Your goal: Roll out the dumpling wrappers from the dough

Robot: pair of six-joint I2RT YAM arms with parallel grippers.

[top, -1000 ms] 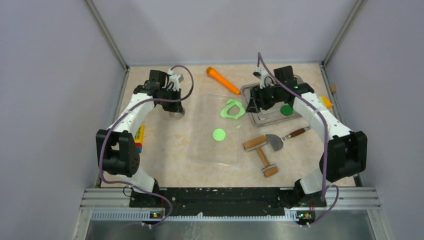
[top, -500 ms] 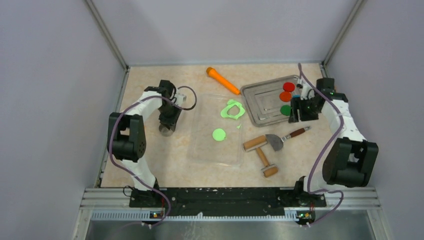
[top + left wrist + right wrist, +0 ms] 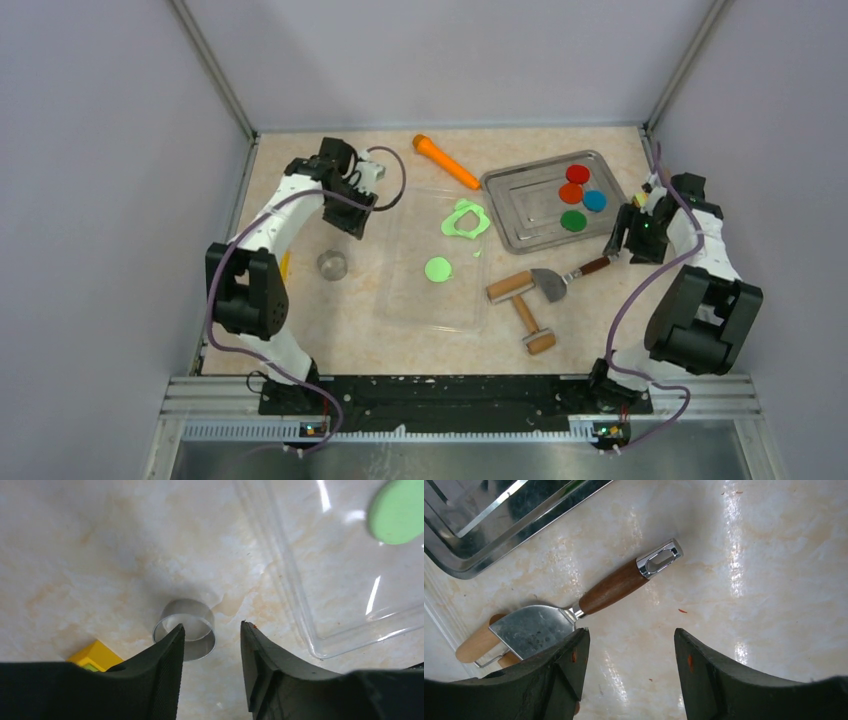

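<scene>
Lime wrapper [image 3: 437,268] on clear mat [image 3: 420,305], metal ring [image 3: 332,264] left, scraper [image 3: 565,277] right

No readable text, label, brand, number or sign anywhere in these views.

The tabletop [image 3: 330,320] is a glossy beige, marbled with orange veins; in the wrist views it throws back pale streaks of overhead light. Plain lilac-grey panels close it in on three sides: a back wall [image 3: 450,60], a left wall [image 3: 100,250] and a right wall [image 3: 790,200]. They carry no windows or marks. Two slim aluminium posts – one at the back left corner [image 3: 212,68], one at the back right [image 3: 686,68] – lean outward as they climb out of view. Along the near edge runs a ribbed aluminium rail [image 3: 210,400], and below it lies a dull grey metal sheet [image 3: 450,460]. The lighting is even and soft, with faint shadows.
</scene>
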